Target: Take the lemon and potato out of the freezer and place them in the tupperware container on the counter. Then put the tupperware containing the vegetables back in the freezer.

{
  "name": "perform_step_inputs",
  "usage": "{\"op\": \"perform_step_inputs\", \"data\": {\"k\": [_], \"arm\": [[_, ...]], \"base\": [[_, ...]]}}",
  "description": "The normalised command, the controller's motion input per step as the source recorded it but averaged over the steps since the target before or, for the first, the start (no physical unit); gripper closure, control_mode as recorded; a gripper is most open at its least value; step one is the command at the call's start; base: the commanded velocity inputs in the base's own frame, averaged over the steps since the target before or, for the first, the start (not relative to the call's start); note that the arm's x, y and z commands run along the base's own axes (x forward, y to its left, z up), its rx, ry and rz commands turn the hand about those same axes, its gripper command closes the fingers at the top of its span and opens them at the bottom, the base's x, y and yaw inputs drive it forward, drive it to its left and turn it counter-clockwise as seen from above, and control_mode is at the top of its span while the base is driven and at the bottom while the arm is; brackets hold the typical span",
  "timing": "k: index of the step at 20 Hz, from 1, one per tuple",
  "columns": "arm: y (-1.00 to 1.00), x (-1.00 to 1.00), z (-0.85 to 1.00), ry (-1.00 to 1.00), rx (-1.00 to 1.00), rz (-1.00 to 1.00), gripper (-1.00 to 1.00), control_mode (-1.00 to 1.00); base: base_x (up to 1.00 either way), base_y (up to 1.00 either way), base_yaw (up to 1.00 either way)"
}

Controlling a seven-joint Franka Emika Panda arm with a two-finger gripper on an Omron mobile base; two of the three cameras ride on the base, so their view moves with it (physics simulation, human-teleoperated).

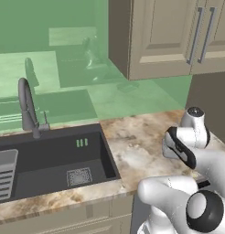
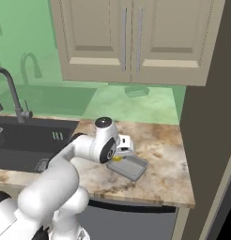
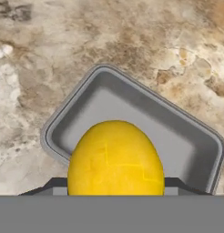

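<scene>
One of the two items, the lemon (image 3: 115,159), sits clamped in the gripper (image 3: 115,190) just above the tupperware container (image 3: 186,150) on the counter (image 2: 159,150), not yet released, leaving the potato and the container's return to the freezer undone.

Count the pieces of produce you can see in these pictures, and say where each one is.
1: the lemon sits between the gripper's fingers, above the tupperware container. The arm may hide others.
</scene>
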Motion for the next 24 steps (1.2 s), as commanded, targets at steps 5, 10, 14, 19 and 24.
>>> {"op": "perform_step_inputs", "data": {"k": [5,10,14,19,24], "arm": [[-0.08,0.41,-0.46,0.02,0.00,0.00,1.00,-1.00],[-0.13,0.35,-0.35,0.03,0.00,0.00,1.00,-1.00],[-0.12,0.30,-0.30,0.03,0.00,0.00,1.00,-1.00],[-0.10,0.24,-0.22,0.05,0.00,0.00,1.00,-1.00],[-0.06,0.11,-0.05,0.06,0.02,0.00,-1.00,-1.00]], "base": [[0.00,0.00,0.00],[0.00,0.00,0.00],[0.00,0.00,0.00],[0.00,0.00,0.00],[0.00,0.00,0.00]]}}
